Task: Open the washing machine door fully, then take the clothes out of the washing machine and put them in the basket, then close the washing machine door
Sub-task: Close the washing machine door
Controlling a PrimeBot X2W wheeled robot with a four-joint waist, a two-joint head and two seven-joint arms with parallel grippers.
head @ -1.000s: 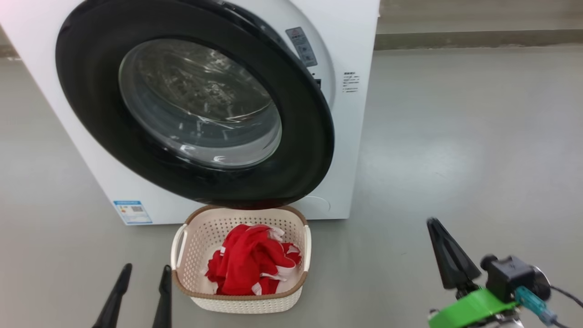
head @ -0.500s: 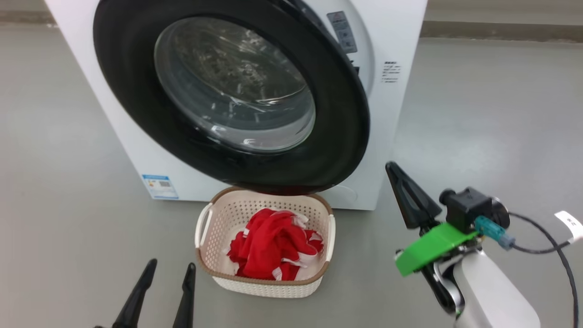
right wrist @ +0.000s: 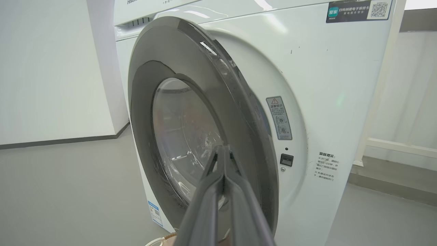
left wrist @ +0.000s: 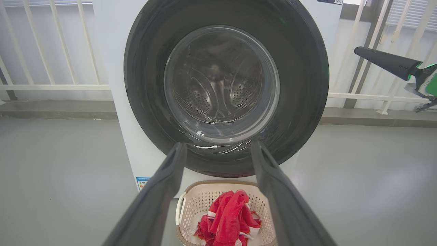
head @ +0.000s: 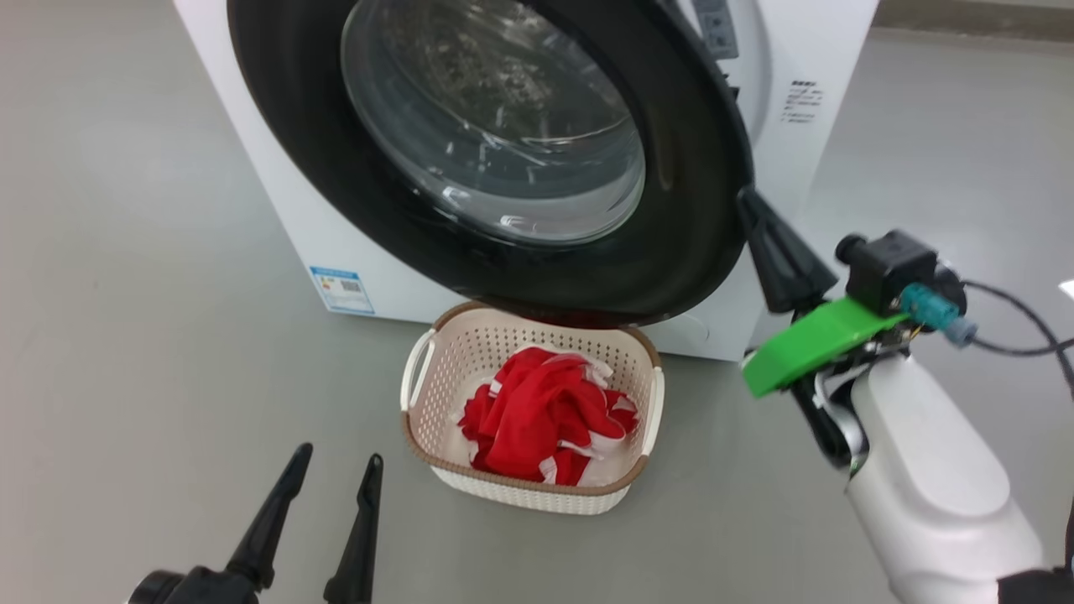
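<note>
- Two grippers framed the scene. The right gripper, fingers pressed together into one dark wedge, stood at the free edge of the washing machine door; contact couldn't be told.
- The left gripper hung low w/ fingers spread wide, holding nothing, near the basket but apart from it.
- The clothes, a red heap w/ white trim, lay inside the basket. It sat on the floor just in front of the washing machine, its back rim under the door's lower edge.
- The door stood ajar, not latched. The right wrist view showed a gap btwn its rim and the machine's white front, w/ a small dark latch socket exposed.
- Step in hand, by the look of it, was closing the door. Unloading appeared done, as the drum behind the glass looked empty.
- Done well, the push prob. needed to land on the black rim, not the bulging glass, and near the free edge, opp. the hinge, where least force was req'd.
- Direction likely had to run square into the machine's front. A glancing touch from so narrow a wedge risked sliding off the glossy rim.
- The push prob. had to carry through till the latch caught, since stopping short risked leaving the door ajar.
</note>
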